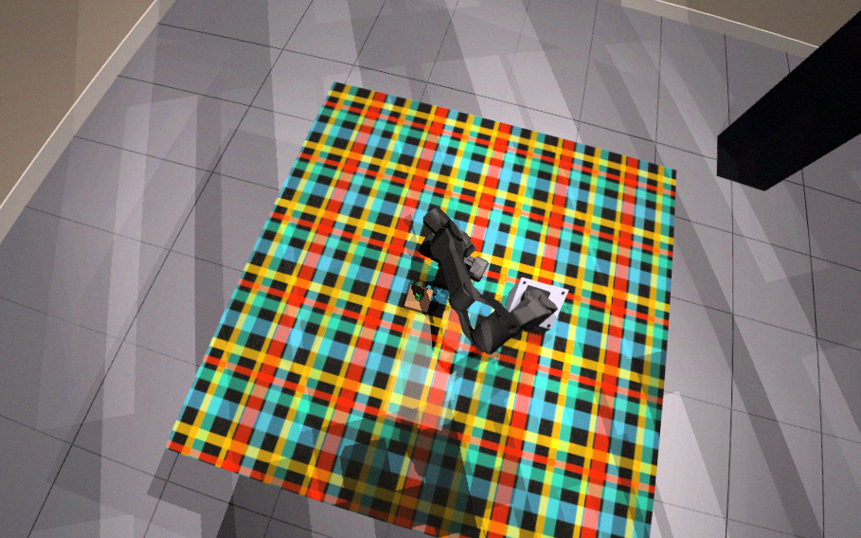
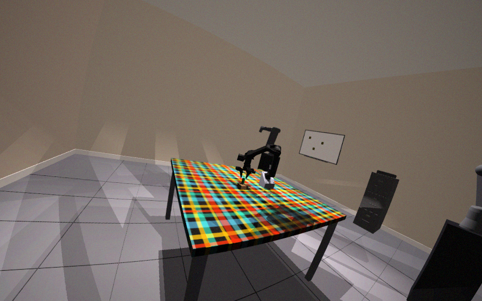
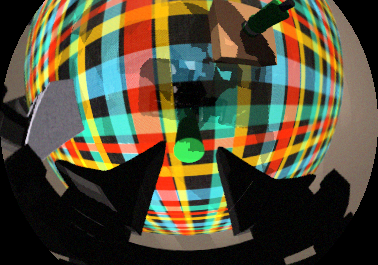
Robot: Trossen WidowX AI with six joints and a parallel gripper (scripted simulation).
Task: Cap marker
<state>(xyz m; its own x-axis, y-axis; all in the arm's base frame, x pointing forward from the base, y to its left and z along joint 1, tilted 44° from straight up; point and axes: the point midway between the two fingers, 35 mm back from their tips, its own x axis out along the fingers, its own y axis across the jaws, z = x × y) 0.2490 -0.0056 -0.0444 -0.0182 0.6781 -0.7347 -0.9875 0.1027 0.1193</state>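
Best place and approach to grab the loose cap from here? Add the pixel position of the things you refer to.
Grip the sides of the green cap (image 3: 189,150) from straight above. It appears to stand upright on the table, round top up, narrow enough for the open gripper (image 3: 192,148) (image 2: 243,177). Fingers at its left and right in the wrist view should stay off the holder block (image 3: 244,41) (image 2: 242,186) (image 1: 417,301).
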